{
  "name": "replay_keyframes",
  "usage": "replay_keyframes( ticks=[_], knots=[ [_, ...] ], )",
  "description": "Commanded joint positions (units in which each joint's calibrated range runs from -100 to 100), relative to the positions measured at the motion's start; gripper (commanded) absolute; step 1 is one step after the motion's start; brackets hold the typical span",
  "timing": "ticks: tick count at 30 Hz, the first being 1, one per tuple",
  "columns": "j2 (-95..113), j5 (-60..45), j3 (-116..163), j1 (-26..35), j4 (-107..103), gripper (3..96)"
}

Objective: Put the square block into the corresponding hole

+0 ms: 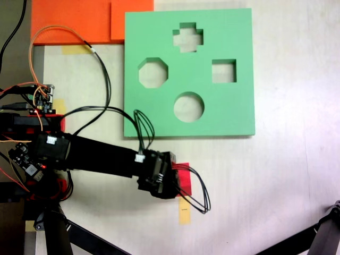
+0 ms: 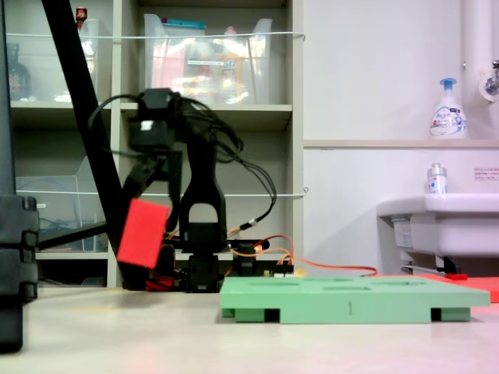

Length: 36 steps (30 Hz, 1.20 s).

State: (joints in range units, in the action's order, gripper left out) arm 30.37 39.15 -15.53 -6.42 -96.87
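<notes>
The red square block [image 2: 143, 233] hangs tilted well above the table, with my gripper [image 2: 156, 206] shut on it. From above, only a red edge of the block [image 1: 184, 174] shows past the black gripper [image 1: 172, 178]. It lies just below the lower edge of the green foam board [image 1: 159, 114]. The board's square hole [image 1: 223, 71] is on the first exterior view's right, empty and far from the block. In the second exterior view the board [image 2: 351, 300] lies flat to the right of the block.
The board also has a cross cutout [image 1: 187, 37], an octagonal cutout [image 1: 153, 73] and a round cutout [image 1: 188, 107]. Orange foam slabs [image 1: 79, 21] lie at the top left. A yellow tape mark [image 1: 183, 210] is below the gripper. Electronics and wires [image 1: 40, 98] crowd the left edge.
</notes>
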Motion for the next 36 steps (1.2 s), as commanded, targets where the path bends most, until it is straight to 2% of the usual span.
replay_keyframes(
  ticks=[1, 7, 13, 24, 36],
  knots=[
    [7.2, 4.2, -1.7, 4.5, -3.1, 33.8],
    [5.8, 14.0, -5.0, 11.4, -3.1, 33.8],
    [-11.1, 20.9, -20.0, 15.3, -3.1, 34.2],
    [-42.8, 22.8, -52.5, 19.5, -3.1, 34.2],
    [-50.1, 25.2, -54.8, 21.6, 1.3, 34.2]
  ],
)
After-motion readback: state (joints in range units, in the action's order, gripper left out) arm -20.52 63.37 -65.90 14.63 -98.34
